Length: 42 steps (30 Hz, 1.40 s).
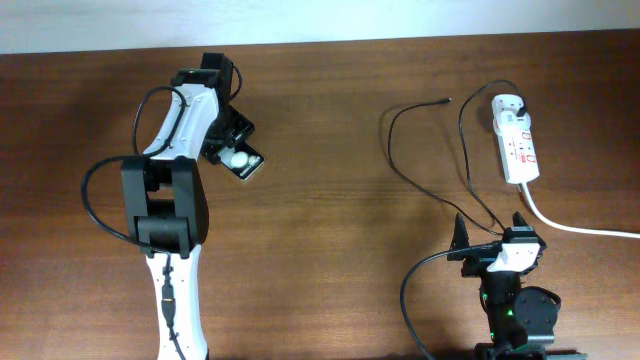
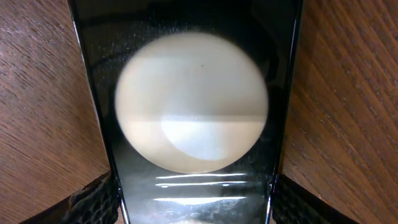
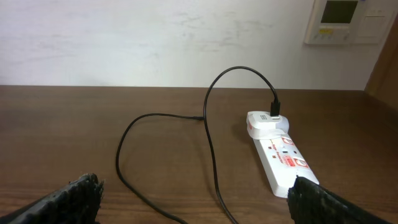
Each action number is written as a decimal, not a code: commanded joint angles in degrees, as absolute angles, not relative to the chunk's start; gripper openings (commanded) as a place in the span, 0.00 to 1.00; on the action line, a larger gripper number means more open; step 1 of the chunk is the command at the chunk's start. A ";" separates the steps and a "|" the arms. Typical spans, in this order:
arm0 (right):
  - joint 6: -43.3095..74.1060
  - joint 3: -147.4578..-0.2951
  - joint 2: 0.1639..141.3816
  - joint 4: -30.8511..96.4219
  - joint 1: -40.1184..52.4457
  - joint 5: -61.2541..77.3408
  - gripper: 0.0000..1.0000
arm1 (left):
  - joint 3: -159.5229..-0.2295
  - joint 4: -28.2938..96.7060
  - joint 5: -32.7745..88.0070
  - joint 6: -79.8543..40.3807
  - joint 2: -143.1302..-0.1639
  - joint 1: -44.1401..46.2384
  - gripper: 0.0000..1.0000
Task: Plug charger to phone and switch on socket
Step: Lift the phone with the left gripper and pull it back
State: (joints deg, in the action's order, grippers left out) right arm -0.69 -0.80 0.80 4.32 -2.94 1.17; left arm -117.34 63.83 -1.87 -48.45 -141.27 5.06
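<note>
The phone [image 1: 245, 160], a black glossy slab with round white reflections, lies at the left of the table and fills the left wrist view [image 2: 193, 118]. My left gripper [image 1: 236, 152] has a finger against each long edge of the phone [image 2: 194, 208]. The charger cable [image 1: 395, 150] is thin and black. It runs in loops from a white adapter [image 1: 505, 103] on the socket, and its plug tip [image 1: 445, 100] lies loose on the table. The socket [image 1: 518, 145] is a white strip with red marks at the far right [image 3: 280, 158]. My right gripper [image 1: 490, 228] is open and empty [image 3: 193, 202], with the cable [image 3: 208, 143] ahead of it.
The socket's thick white cord [image 1: 570, 225] runs off the right edge. A black robot cable [image 1: 410, 290] loops beside the right arm's base. A white wall with a control panel [image 3: 345, 18] stands behind the table.
</note>
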 commanded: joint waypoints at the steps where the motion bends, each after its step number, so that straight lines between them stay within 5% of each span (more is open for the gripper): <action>1: -1.08 -0.32 0.51 4.27 -2.63 1.50 0.99 | -112.84 63.02 1.37 -48.14 -151.06 4.34 0.70; 29: -1.08 -0.32 0.51 4.27 -2.63 1.50 0.99 | -148.07 96.09 -5.87 -48.07 -151.04 4.32 0.55; 42: -1.08 -0.32 0.51 4.27 -2.63 1.50 0.99 | -150.17 96.75 -4.86 -41.71 -139.11 4.34 0.51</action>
